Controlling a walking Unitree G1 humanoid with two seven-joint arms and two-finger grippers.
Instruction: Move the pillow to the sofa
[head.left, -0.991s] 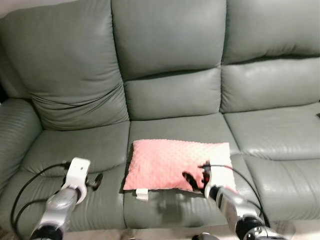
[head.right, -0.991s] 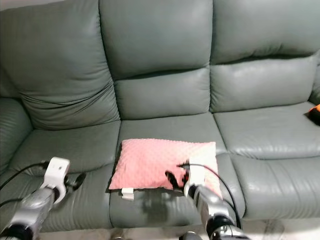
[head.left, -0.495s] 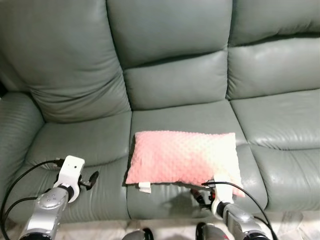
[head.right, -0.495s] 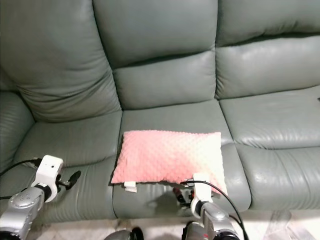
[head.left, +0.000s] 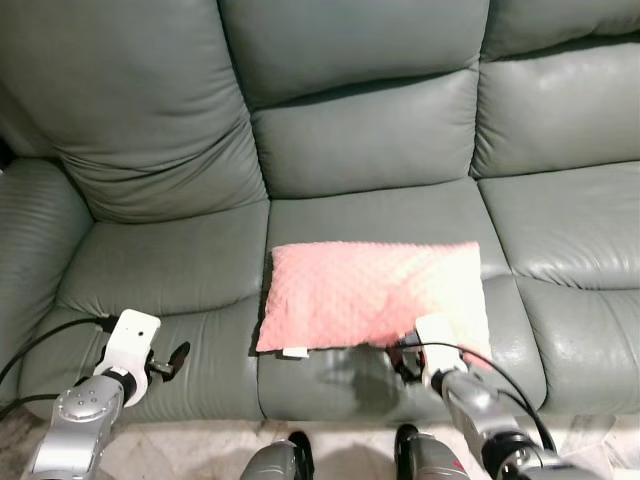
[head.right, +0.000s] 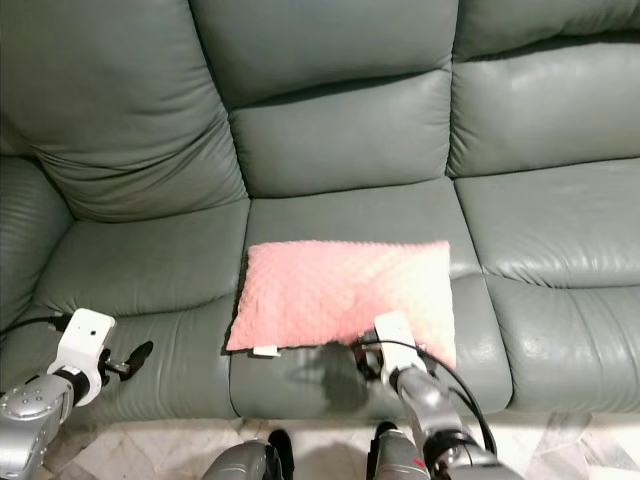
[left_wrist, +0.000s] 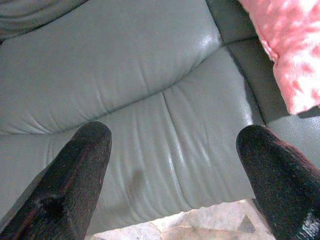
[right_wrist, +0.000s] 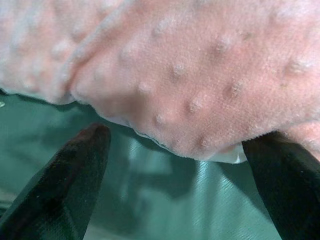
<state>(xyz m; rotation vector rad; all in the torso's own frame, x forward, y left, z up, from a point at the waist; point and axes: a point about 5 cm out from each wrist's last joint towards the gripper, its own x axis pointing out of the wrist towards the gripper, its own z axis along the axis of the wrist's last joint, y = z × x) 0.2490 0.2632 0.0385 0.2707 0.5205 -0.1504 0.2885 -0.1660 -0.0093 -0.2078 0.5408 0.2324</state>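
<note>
The right gripper (right_wrist: 175, 165) has its jaws spread wide, nothing between them, just at the front edge of the pink dotted pillow (head.left: 375, 295). The left gripper (left_wrist: 175, 150) is likewise spread, over the bare seat cushion at about 9 o'clock from the pillow. The pillow lies flat on the middle seat of the grey-green leather sofa (head.left: 350, 130), so the placing looks done; a clean retreat straight back, without snagging the fabric, seems best. A pale floor strip (head.left: 200, 440) runs along the sofa's front at 6 o'clock
</note>
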